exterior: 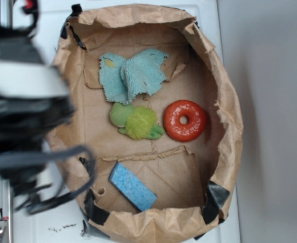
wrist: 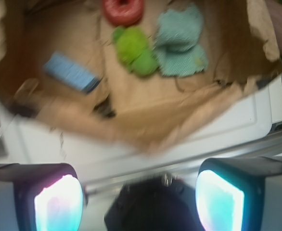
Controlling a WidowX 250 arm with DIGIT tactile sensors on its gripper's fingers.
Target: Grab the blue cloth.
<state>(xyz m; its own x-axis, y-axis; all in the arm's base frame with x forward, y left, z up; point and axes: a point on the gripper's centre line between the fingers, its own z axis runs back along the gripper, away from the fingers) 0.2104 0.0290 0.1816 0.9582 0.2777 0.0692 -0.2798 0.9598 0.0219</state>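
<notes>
Blue cloth (exterior: pixel 132 76) lies crumpled on the floor of a shallow brown paper bag (exterior: pixel 224 126) whose walls are rolled down, and it sits toward the bag's far end in the exterior view, near the upper rim. A green plush toy (exterior: pixel 136 121) lies just beside the cloth, seemingly touching its lower edge, with a red ring (exterior: pixel 185 120) next to the toy and a blue sponge (exterior: pixel 132 187) well apart at the opposite end, past a torn flap. The low walls likely serve to keep the loose things together while leaving them reachable from above. The cloth is pale teal terry, bunched into two lobes with a raised fold between them, ragged along its edges and marked with small yellowish spots; that ridge looks like the easiest place to pinch. In the wrist view the gripper (wrist: pixel 138 199) hangs outside the bag, over the white table (wrist: pixel 155 139), its jaws spread wide apart and holding nothing, so the reach toward the cloth is not yet made.
</notes>
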